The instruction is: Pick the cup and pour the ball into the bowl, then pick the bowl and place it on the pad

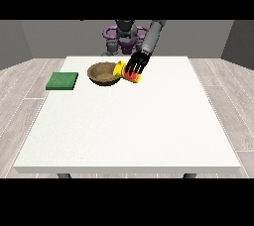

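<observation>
The hand at the view's right (136,64) reaches down from a grey arm (152,37) and has its dark fingers (130,72) wrapped over the cup (128,73), holding it. The cup is yellow with a red part showing under the fingers, and it is tipped over on its side, its yellow end towards the bowl (103,74) and touching or almost touching the bowl's rim; which of the two cannot be told. Whether the cup is lifted clear of the tabletop (129,121) or rests on it cannot be told either.

The bowl is brown, sits upright on the tabletop, and lies just beside the cup, on the side towards the view's left. No ball can be made out, neither in the cup nor in the bowl.

The pad (62,81) is a flat green square, well apart from the bowl, farther to the view's left and close to the tabletop's left edge.

The robot's body (125,36) stands behind the bowl at the far edge of the tabletop. The other hand does not show.
</observation>
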